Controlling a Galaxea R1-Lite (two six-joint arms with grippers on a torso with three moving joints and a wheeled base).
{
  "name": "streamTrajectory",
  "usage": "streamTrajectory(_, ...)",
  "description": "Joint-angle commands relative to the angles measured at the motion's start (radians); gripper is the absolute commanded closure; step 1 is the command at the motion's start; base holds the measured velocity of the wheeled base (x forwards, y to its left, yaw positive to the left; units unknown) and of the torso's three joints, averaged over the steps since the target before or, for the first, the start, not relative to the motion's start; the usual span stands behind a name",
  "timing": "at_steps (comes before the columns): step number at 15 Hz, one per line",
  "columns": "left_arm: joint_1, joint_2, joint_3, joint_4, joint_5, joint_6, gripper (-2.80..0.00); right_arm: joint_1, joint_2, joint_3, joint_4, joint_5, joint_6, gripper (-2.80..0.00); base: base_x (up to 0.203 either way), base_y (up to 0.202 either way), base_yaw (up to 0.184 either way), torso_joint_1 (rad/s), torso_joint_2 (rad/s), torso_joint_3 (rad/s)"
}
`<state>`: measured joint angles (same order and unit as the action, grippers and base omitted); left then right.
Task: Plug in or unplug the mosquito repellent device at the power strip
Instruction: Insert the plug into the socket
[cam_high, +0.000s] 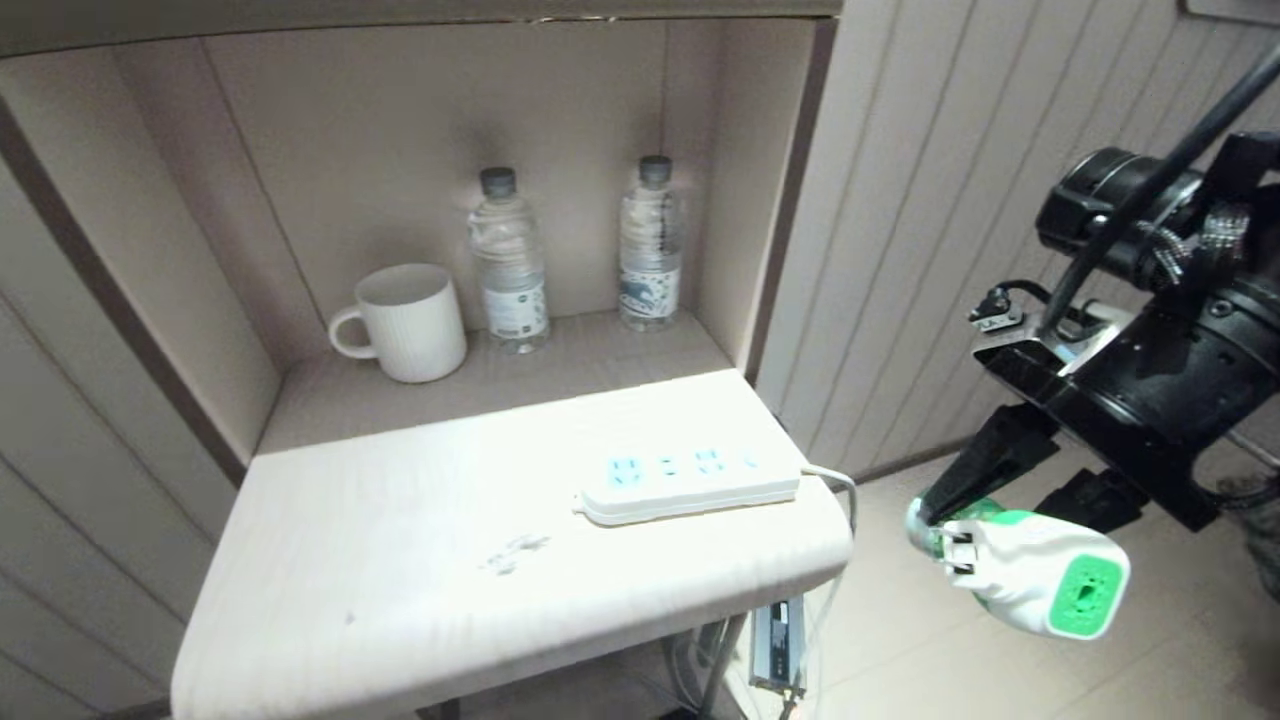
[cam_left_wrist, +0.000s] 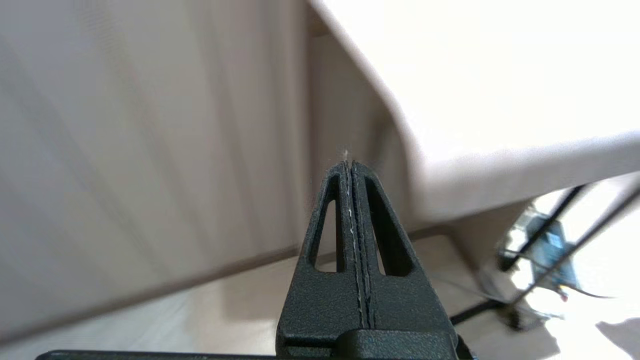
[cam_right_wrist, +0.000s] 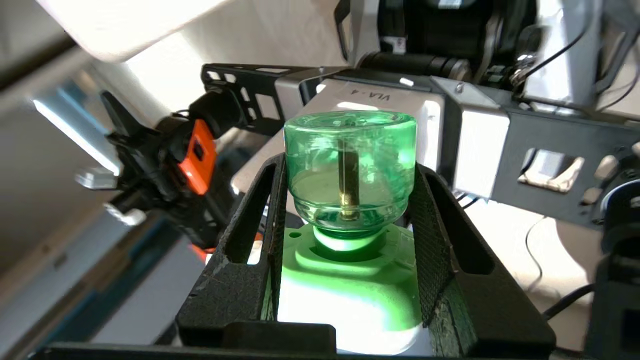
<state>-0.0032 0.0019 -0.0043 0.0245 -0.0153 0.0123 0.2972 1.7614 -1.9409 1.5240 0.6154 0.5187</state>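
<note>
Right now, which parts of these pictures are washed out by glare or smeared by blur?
Head view: the tabletop glares white around the power strip. Left wrist view: the shut left gripper is sharp, the table edge overexposed. Right wrist view: the right gripper clamps the glowing mosquito repellent device; the background left of it is smeared.

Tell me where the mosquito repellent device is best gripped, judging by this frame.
Probably as the right gripper holds it now: fingers around the green bottle of the mosquito repellent device, leaving its plug prongs free to face the power strip.
</note>
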Motion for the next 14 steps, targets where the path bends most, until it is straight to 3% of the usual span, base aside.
streamTrajectory(1,-0.001,0.0,0.0,0.0,0.0,0.0,0.0,0.0,-0.032,-0.005,0.046,-0.027,-0.022,0.0,-0.004,0.0,-0.169,0.002,0.0,0.006)
streamTrajectory(3,0.0,0.0,0.0,0.0,0.0,0.0,0.0,0.005,-0.04,0.008,0.046,-0.083,-0.088,0.0,-0.003,0.008,-0.139,0.002,0.0,0.006)
streamTrajectory(6,0.0,0.0,0.001,0.0,0.0,0.0,0.0,0.013,-0.068,0.017,0.046,-0.101,-0.142,0.0,0.0,0.001,-0.024,0.001,0.0,0.0)
streamTrajectory(14,0.0,0.0,0.0,0.0,0.0,0.0,0.0,0.001,-0.132,0.019,0.046,-0.132,-0.491,0.0,0.0,0.0,0.0,0.0,0.0,0.0)
